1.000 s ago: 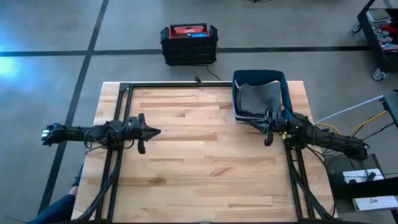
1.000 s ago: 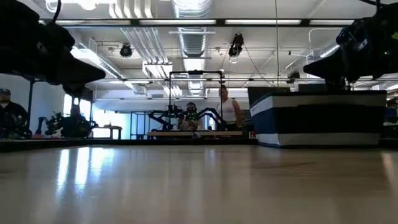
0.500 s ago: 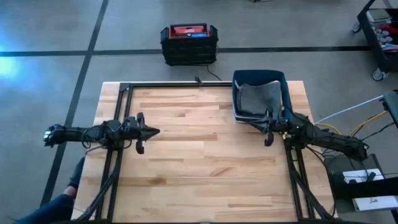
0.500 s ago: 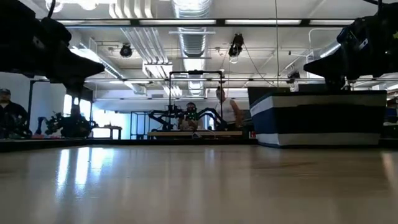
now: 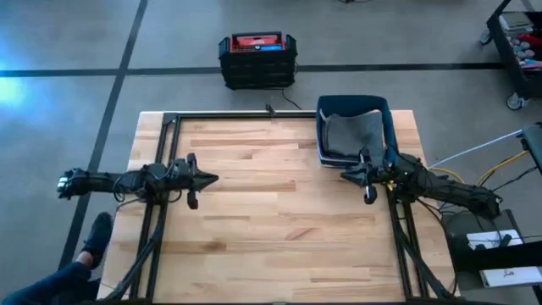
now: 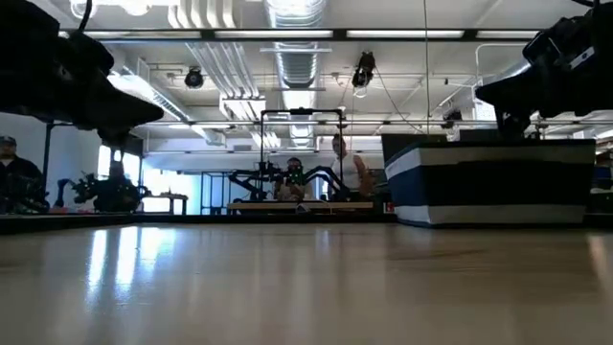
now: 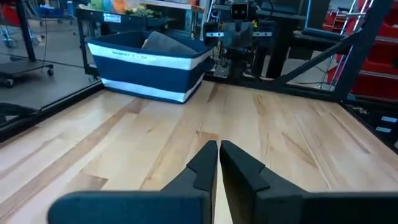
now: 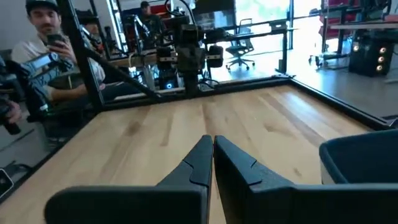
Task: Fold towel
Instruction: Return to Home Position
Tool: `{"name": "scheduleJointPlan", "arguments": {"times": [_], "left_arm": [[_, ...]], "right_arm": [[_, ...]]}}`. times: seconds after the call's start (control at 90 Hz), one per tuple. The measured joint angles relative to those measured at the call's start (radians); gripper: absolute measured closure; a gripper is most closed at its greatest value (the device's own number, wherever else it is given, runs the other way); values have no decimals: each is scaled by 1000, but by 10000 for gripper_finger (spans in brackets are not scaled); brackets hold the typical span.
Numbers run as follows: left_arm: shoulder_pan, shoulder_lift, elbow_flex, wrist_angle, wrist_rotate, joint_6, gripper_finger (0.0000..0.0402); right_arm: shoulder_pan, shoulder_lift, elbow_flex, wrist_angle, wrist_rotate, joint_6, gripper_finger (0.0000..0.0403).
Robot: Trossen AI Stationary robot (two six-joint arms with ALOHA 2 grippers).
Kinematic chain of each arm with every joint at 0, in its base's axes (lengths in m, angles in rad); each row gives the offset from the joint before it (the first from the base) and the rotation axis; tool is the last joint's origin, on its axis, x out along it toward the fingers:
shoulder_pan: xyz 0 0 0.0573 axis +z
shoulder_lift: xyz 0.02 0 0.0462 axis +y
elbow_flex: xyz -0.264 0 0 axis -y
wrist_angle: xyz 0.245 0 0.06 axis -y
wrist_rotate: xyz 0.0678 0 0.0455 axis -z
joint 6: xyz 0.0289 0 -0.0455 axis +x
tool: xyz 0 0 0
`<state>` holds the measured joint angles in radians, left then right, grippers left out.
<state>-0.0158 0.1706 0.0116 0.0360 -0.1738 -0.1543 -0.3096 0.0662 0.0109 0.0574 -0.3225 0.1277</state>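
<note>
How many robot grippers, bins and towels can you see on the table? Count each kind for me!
Grippers: 2, the left gripper and the right gripper, both shut.
Bins: 1, the blue bin.
Towels: 1 showing, the gray towel in the bin; anything under it is hidden.
Total: 4

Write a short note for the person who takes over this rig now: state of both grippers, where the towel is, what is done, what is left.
Left gripper: fingers shut, empty, above the table's left side.
Right gripper: fingers shut, empty, close by the blue bin's near edge.
Gray towel: folded, lying in the bin at the table's far right; anything beneath it is hidden.
Done: towel folded and binned.
Left: probably only parking both arms.
</note>
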Motion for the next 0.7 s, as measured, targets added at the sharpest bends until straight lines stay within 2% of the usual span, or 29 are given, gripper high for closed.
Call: {"name": "scheduleJointPlan", "arguments": {"times": [0.7], "left_arm": [[0,90,0,1,0,0,395]], "right_arm": [[0,9,0,0,1,-8,403]]}}
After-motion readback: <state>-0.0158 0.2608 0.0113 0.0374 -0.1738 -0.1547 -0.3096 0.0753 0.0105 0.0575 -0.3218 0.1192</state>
